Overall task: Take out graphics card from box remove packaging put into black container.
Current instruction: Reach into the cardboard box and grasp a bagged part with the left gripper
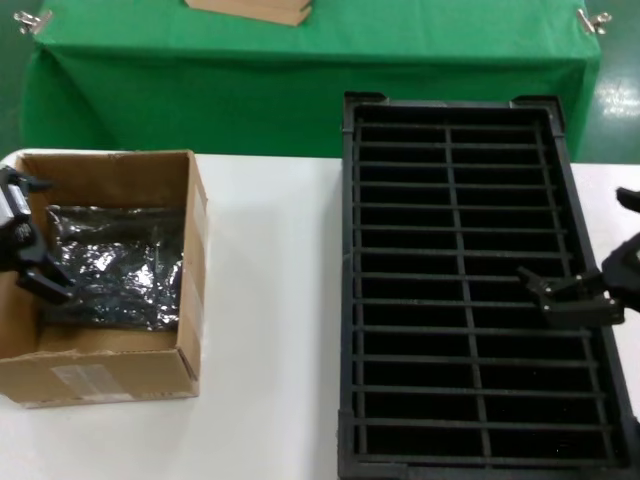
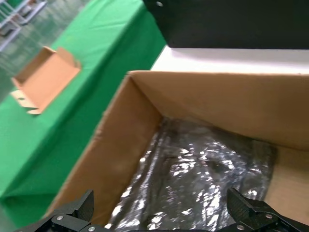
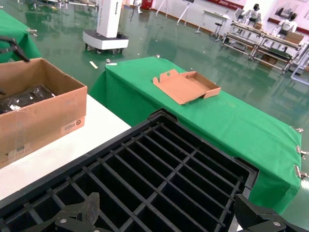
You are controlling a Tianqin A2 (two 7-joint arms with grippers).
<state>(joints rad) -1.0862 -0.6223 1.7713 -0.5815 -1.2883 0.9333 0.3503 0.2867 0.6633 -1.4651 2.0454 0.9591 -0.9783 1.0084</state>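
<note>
1. Left gripper (image 1: 40, 270) hovers above the box (image 1: 190, 250) at its left side, with its fingers spread wide. In the left wrist view the two dark fingertips (image 2: 77, 208) stand well apart, one on each side of the packaging (image 2: 193, 179).
2. Nothing is held between the left fingers; the tips do not touch the plastic.
3. Packaging, a crinkly shiny grey bag, lies flat on the floor of the box toward its rear half. The graphics card cannot be made out through the plastic.
4. Brown cardboard box stands on the left part of the white bench (image 1: 270, 330), with a pale label on its near outer wall.
5. Right gripper (image 1: 580, 295) hovers over the right column of the black container (image 1: 350, 300), about halfway down its length. Its fingers are wide apart and hold nothing, as the right wrist view shows with one tip at each lower corner.
6. Black container fills the right part of the bench, its narrow slots in two columns, none with anything visible in it.
7. Behind the bench is a table draped in green cloth (image 1: 300, 90), and a flat tan box (image 1: 255, 10) lies on it.
</note>
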